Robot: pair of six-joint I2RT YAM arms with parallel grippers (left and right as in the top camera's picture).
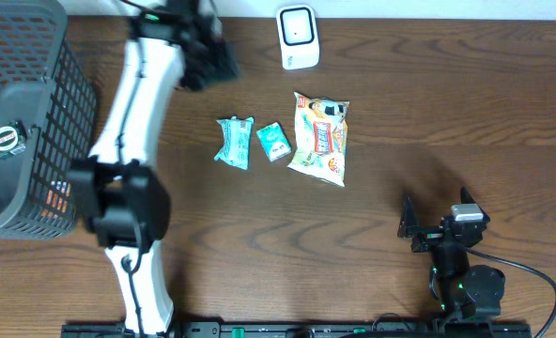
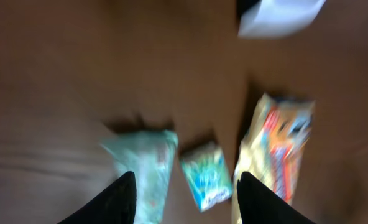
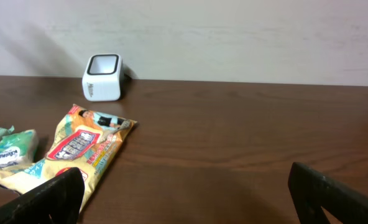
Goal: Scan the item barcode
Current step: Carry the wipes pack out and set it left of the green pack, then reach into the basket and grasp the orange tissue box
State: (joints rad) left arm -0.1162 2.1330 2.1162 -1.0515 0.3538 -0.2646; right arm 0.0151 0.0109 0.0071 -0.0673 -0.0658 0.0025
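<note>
The left gripper [image 1: 210, 58], parted and empty, is moving fast at 10 o'clock from the snack bag [image 1: 320, 136], apparently needing descent onto an item; the right gripper [image 1: 411, 228] is idling open.

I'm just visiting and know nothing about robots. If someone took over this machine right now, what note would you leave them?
Left tool: open, empty, moving fast near the items.
Right tool: open, empty, off to the right.
Things: teal packet, small tissue pack and snack bag lie side by side on the table; the scanner stands behind them.
Done: nothing is lifted; no scan shows.
Left: pick up an item and show its barcode to the scanner.
</note>
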